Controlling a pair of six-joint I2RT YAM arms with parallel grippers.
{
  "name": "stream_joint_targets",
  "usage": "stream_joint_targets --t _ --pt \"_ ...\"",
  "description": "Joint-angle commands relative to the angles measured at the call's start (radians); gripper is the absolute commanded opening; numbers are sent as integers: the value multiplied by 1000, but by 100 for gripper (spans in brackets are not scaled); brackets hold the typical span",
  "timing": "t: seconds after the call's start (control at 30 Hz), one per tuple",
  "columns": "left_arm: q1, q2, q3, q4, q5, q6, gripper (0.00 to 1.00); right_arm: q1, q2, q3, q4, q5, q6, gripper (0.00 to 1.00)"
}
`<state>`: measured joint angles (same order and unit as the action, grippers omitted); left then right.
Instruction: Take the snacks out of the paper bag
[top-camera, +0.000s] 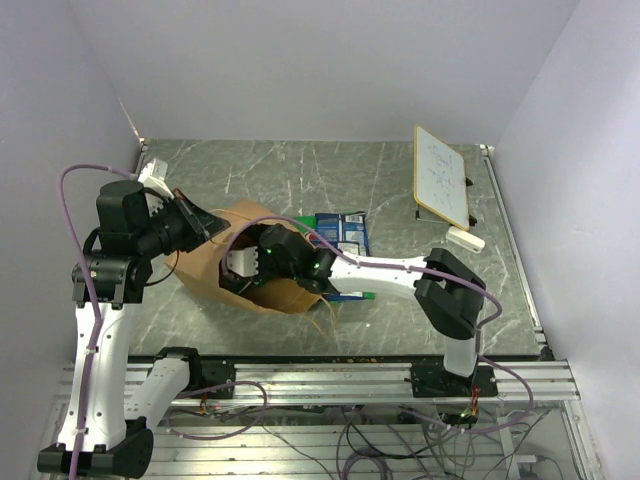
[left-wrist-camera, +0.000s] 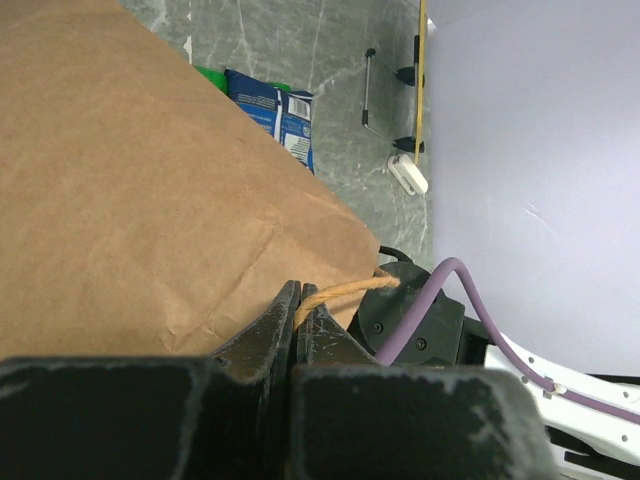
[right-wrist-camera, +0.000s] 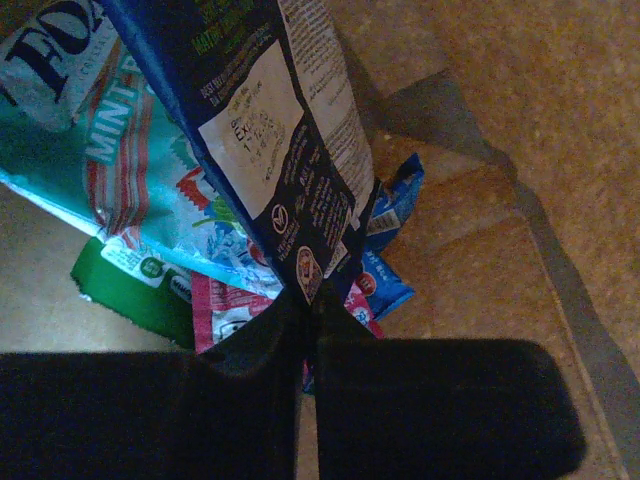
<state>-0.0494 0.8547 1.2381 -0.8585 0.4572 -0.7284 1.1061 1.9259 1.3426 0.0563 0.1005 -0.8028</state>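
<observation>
The brown paper bag (top-camera: 215, 268) lies on its side at the table's left, mouth facing right. My left gripper (left-wrist-camera: 297, 300) is shut on its looped paper handle (left-wrist-camera: 345, 289) at the mouth's upper edge. My right gripper (right-wrist-camera: 308, 300) is deep inside the bag and shut on the bottom edge of a dark blue snack packet (right-wrist-camera: 290, 130). Behind it lie a teal mint packet (right-wrist-camera: 120, 170), a green packet (right-wrist-camera: 130, 290), a pink-red packet (right-wrist-camera: 225, 310) and a small blue packet (right-wrist-camera: 395, 215). Two blue-green packets (top-camera: 338, 232) lie on the table outside the bag.
A white framed board (top-camera: 442, 175) stands on thin legs at the back right, with a small white object (top-camera: 465, 240) before it. A green packet edge (top-camera: 352, 296) shows under my right arm. White walls close the table on three sides.
</observation>
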Motion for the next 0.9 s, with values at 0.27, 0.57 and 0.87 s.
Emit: stream_joint_targets --t 0.27,0.57,0.87 --pt "-4 3 44 -36 -6 25 7 -6 -118 -114 8 -66 56 19" --pt "-4 -25 31 -90 -7 48 7 -7 -239 -250 14 -467 -16 31" --pt "-4 -51 36 -110 -14 64 7 100 -183 -196 107 -694 94 36"
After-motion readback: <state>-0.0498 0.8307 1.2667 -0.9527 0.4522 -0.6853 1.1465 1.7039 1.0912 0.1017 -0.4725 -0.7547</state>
